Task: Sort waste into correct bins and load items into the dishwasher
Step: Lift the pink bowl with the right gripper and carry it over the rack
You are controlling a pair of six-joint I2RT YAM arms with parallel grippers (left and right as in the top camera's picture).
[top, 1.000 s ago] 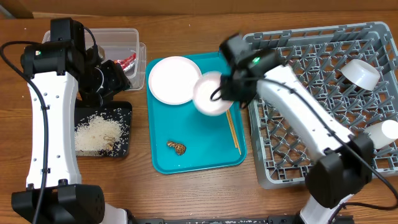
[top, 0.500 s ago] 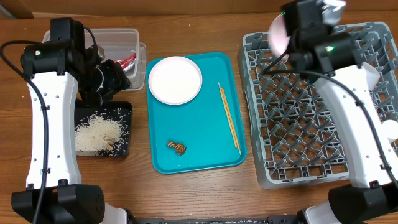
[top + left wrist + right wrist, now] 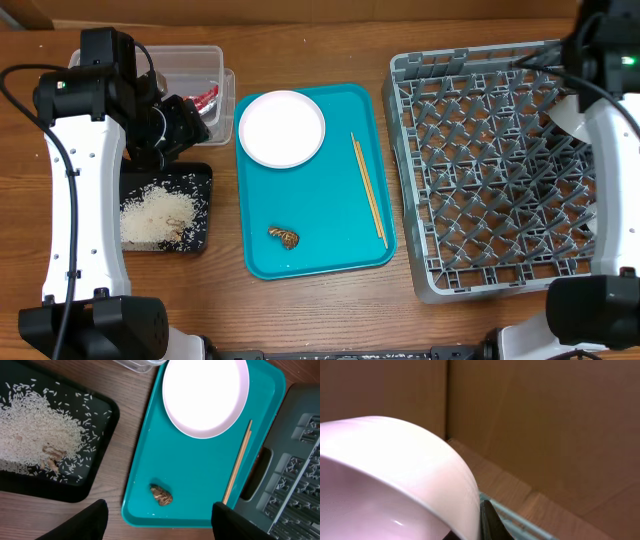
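Note:
My left gripper [image 3: 162, 525] hangs open and empty by the left edge of the teal tray [image 3: 200, 480]; the overhead view shows it [image 3: 185, 125] between the clear tub [image 3: 190, 62] and the black tray [image 3: 200, 180]. A brown food scrap [image 3: 161, 495], a pale plate [image 3: 206, 392] and chopsticks [image 3: 237, 472] lie on the teal tray. Rice [image 3: 40, 435] fills the black tray. A red wrapper [image 3: 205, 98] sits in the tub. My right gripper [image 3: 470, 532] is shut on the rim of a pale pink bowl [image 3: 395, 475], above the far right of the dish rack [image 3: 490, 170].
My right arm [image 3: 605, 60] covers the rack's far right corner, and a white piece of dishware [image 3: 568, 120] shows beside it. A brown cardboard wall [image 3: 545, 420] stands behind the rack. Bare wooden table [image 3: 330, 310] runs along the front.
My right arm has carried the pink bowl from the teal tray up and across to the rack's far right corner. The left arm has stayed in place.

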